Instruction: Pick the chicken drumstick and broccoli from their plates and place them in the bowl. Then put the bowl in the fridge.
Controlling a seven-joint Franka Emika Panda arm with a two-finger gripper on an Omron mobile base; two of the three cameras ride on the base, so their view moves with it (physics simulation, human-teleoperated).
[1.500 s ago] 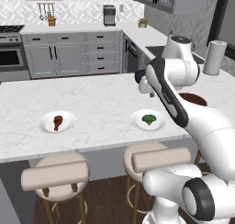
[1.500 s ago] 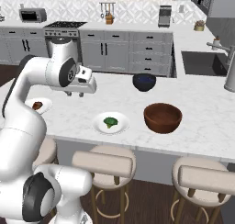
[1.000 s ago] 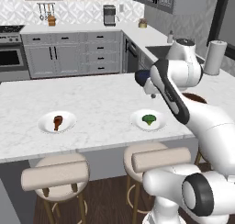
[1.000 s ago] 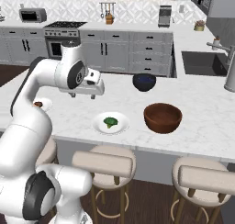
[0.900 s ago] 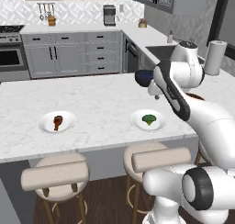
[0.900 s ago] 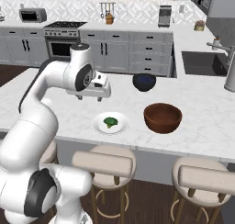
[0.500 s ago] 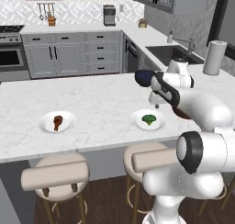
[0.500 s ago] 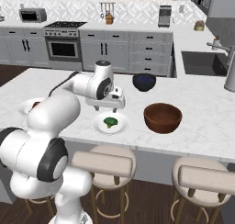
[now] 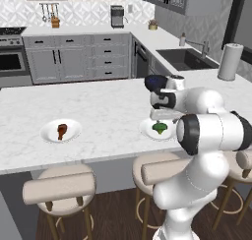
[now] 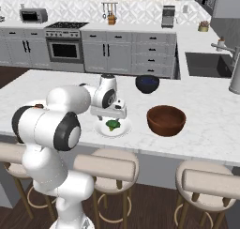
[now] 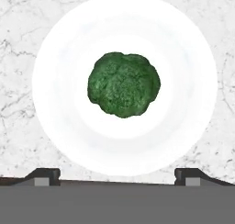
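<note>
Two foods are waiting on their plates; the broccoli (image 11: 124,84) is being approached first, centred on its white plate (image 11: 59,126) directly beneath the gripper (image 11: 117,175). The jaws are being held spread wide, gripping nothing. A straight descent and closure is judged next, before transfer to the wooden bowl (image 10: 166,120).

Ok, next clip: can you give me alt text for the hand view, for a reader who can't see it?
A dark green piece of broccoli sits in the middle of a round white plate on a pale marble counter, seen from straight above. The two dark tips of the open claw stand far apart at the bottom edge, touching nothing.
</note>
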